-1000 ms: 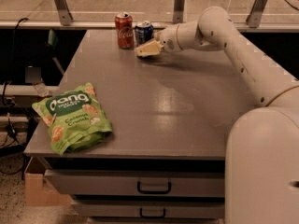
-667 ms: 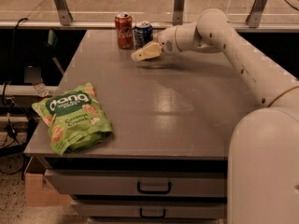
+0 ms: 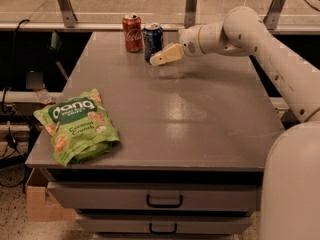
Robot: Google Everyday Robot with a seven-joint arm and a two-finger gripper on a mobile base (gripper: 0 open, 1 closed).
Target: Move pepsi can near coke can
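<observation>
Two cans upright on surface (image 3: 200, 109): pepsi can (image 3: 152, 40) just beside coke can (image 3: 132, 32); hand (image 3: 165, 55) near them, open and holding nothing.

We see a grey table (image 3: 200, 124) with drawers (image 3: 100, 196) under its near edge. Metal posts (image 3: 190, 4) stand beyond its far edge, a cardboard box (image 3: 37, 204) below the near-left corner.

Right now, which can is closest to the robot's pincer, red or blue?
The blue pepsi can: it stands right next to the pincer, and the red coke can is beyond it.
</observation>
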